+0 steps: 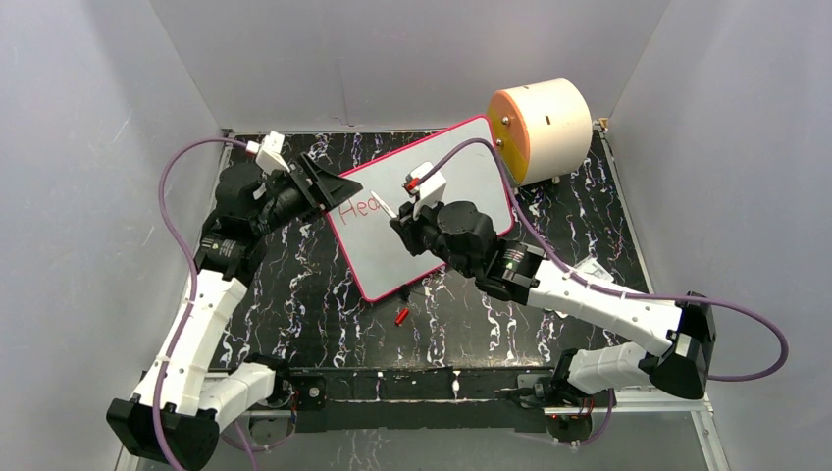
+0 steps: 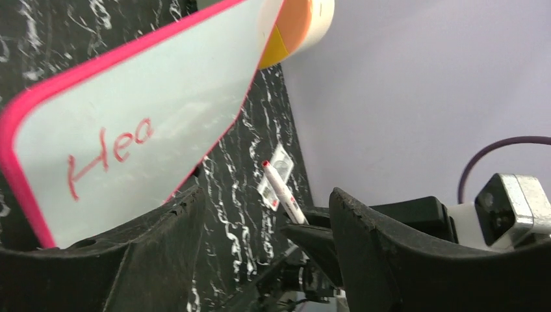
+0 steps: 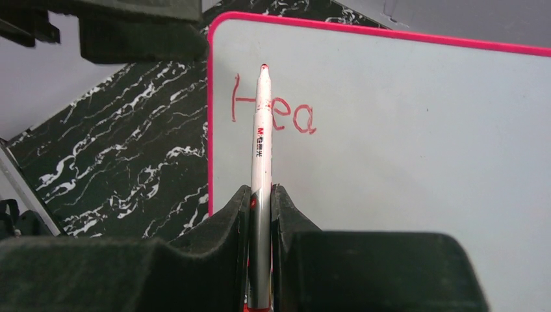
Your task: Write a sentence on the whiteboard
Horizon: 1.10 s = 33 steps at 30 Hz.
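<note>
Two right jaws were closed on a white marker pen with a red tip (image 3: 261,143), which pointed at the red handwritten lettering "Hea" (image 3: 273,116). Left jaws stood open beside the left corner of the white, pink-rimmed rectangular whiteboard (image 1: 378,257), which lay on the black marbled desk (image 1: 294,294).

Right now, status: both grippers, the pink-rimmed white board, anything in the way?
Left gripper open, holding nothing. Right gripper shut on white red-tipped marker. Pink-rimmed whiteboard reads red lettering "Hea". Small red object on table, off board.
</note>
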Tool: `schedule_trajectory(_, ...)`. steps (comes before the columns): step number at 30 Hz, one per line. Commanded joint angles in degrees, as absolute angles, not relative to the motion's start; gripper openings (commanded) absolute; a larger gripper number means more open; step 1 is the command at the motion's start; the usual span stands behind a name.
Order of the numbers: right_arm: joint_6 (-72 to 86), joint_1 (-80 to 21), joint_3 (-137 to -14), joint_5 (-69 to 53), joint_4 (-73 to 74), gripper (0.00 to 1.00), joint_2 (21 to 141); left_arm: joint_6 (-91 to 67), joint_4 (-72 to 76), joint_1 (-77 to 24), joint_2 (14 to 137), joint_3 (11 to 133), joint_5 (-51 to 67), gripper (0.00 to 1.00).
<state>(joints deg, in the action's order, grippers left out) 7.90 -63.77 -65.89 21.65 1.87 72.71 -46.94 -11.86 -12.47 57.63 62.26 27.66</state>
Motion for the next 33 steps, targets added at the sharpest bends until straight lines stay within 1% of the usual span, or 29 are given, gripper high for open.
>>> schedule_trajectory(1, 7.73, -63.62, -64.88, 19.74, -7.35, 0.00, 71.15, -56.41, -5.70, -16.58, 55.96, 59.55, 25.37, 0.67)
schedule_trajectory(7, 7.71, -63.55, -63.85, 19.29, -10.41, 0.00, 71.43, -60.05, -1.59, -23.04, 55.81, 55.26, 20.32, 0.67)
schedule_trajectory(10, 7.71, -63.59, -63.18, 19.26, -11.80, 0.00, 71.47, -61.46, 1.64, -25.40, 56.47, 53.55, 18.37, 0.62)
schedule_trajectory(12, 7.79, -63.57, -62.65, 18.92, -12.55, 0.00, 71.53, -62.19, 3.24, -26.21, 56.68, 52.95, 17.44, 0.56)
schedule_trajectory(13, 7.82, -63.58, -62.40, 18.90, -12.83, 0.00, 71.51, -62.58, 4.55, -26.54, 56.69, 52.79, 16.97, 0.53)
schedule_trajectory(18, 8.14, -63.63, -59.65, 19.20, -15.77, 0.00, 70.47, -65.45, 7.57, -27.37, 56.91, 51.37, 15.21, 0.25)
schedule_trajectory(22, 9.61, -63.57, -57.21, 20.05, -19.10, 0.00, 68.99, -71.53, 12.78, -27.75, 55.99, 46.93, 14.57, 0.02)
schedule_trajectory(23, 10.13, -63.60, -56.02, 20.50, -20.70, 0.00, 68.56, -73.26, 14.40, -27.88, 55.57, 45.58, 14.21, 0.00)
schedule_trajectory(26, 11.97, -63.54, -52.03, 21.61, -26.58, 0.04, 66.84, -77.89, 16.24, -28.32, 54.93, 43.37, 12.78, 0.00)
schedule_trajectory(27, 12.56, -63.60, -50.86, 21.87, -28.49, 0.07, 66.38, -78.94, 16.63, -28.57, 54.74, 43.01, 12.23, 0.00)
schedule_trajectory(30, 14.39, -63.55, -47.21, 22.71, -34.11, 0.26, 64.45, -82.08, 17.36, -28.98, 53.90, 41.92, 10.46, 0.00)
schedule_trajectory(33, 16.09, -63.35, -45.82, 23.18, -35.93, 0.41, 63.44, -85.05, 17.86, -29.09, 53.00, 41.40, 8.89, 0.00)
